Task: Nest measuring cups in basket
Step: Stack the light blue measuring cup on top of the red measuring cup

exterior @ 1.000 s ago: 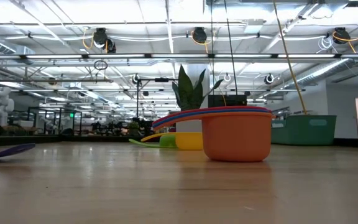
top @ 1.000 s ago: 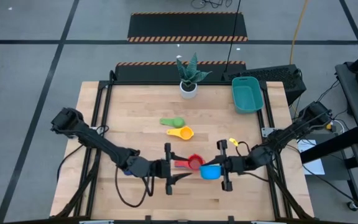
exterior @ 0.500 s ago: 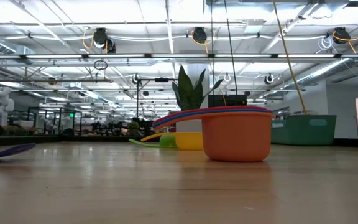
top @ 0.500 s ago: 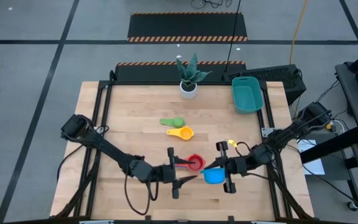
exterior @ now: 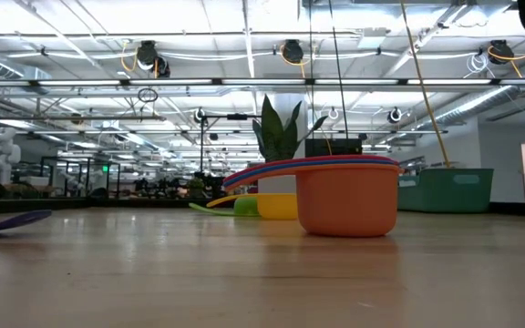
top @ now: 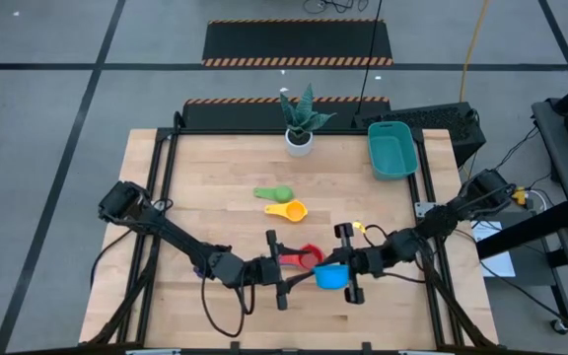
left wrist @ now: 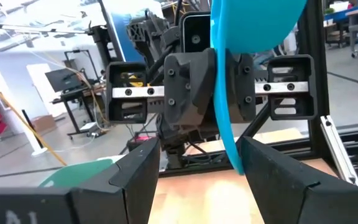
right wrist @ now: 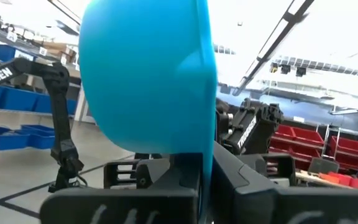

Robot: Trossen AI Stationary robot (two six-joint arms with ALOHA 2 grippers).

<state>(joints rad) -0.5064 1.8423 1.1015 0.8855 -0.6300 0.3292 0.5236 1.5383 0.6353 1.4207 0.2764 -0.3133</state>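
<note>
Right gripper (top: 345, 272): fingers clenched on the handle of the light blue cup (top: 329, 277), held near the tabletop's (top: 195, 177) near edge. Left gripper (top: 282, 268): fingers parted, facing it, with the light blue cup between them; contact cannot be told. Green cup (top: 275, 194) and yellow cup (top: 288, 210) lie mid-table. Basket (top: 392, 150) stands at the far right corner.

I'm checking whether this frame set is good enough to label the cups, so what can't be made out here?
- High view: the left gripper covers the red cup's handle.
- Low view: the orange cup hides whatever is stacked inside it.
- Right wrist view: the light blue cup, clamped in the shut right gripper, blocks the table.
- The basket's inside shows only small, from above.
</note>
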